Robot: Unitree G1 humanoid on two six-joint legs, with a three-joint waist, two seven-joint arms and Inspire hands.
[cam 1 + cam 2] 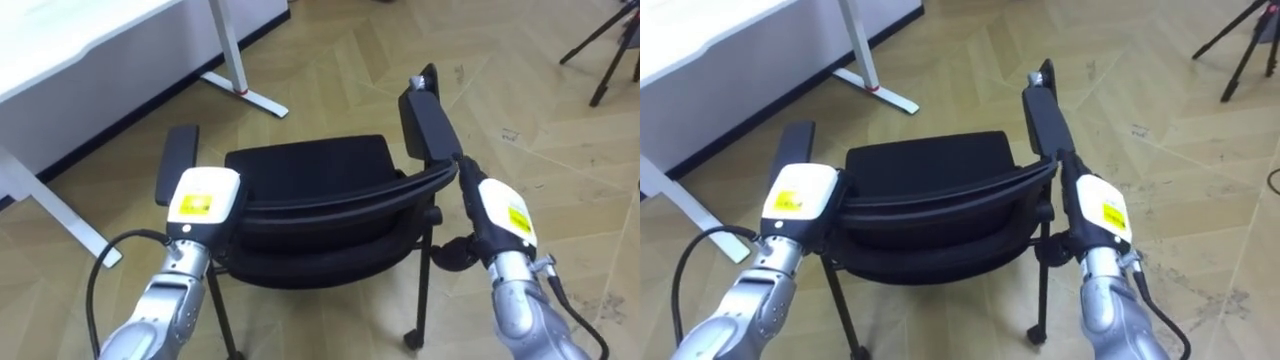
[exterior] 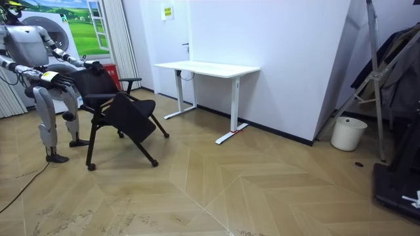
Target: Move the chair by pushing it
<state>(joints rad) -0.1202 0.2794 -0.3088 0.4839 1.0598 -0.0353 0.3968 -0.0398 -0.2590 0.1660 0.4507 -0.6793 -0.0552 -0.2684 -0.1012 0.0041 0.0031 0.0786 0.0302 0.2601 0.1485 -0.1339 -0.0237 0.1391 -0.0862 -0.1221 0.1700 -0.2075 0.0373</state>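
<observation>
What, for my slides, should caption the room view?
Left robot hand and right robot hand at the black chair, white desk beyond.

Count it off: one black chair [image 1: 310, 170], two robot hands, left hand [image 1: 203, 200] and right hand [image 1: 497, 210], then one white desk [image 2: 207, 67], one white bucket [image 2: 348, 133], one tripod [image 1: 603, 45].

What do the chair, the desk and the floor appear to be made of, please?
Chair: the seat and backrest look like matte black fabric or mesh, though plastic is possible. Its thin legs look like black-painted metal tubing.
Desk: smooth white top, probably laminate, on a white frame that looks like metal.
Floor: pale wood or wood-look planks in a herringbone pattern, with scuffs.
</observation>
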